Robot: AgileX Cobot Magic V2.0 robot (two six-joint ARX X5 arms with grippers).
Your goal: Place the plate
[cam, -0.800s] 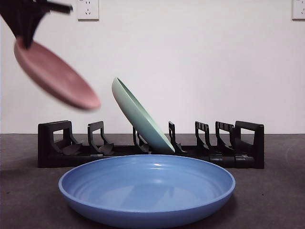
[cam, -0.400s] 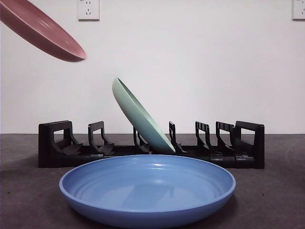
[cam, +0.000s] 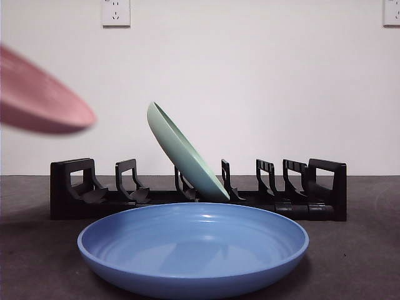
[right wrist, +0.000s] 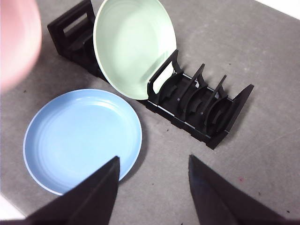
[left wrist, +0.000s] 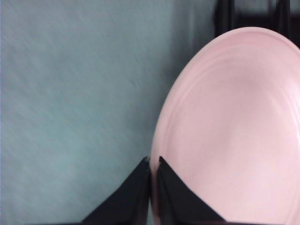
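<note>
Left gripper point(left wrist: 151, 161) pinches the rim of the pink plate point(left wrist: 234, 131), held in the air above the left end of the black rack point(cam: 200, 190). Green plate point(cam: 184, 153) leans in a middle slot. Blue plate point(cam: 194, 247) lies flat on the table point(cam: 362, 262) before the rack. Right gripper point(right wrist: 152, 164) hangs high, jaws apart, holding nothing

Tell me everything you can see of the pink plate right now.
The pink plate is round, shallow and plain, with faint concentric rings inside and a smooth matte look, like ceramic or plastic. The left gripper holds it in the air by its rim, fingers shut on the edge. In the front view it is tilted and motion-blurred, up at the side above the black rack's end. It touches neither the rack, the green plate nor the blue plate.
</note>
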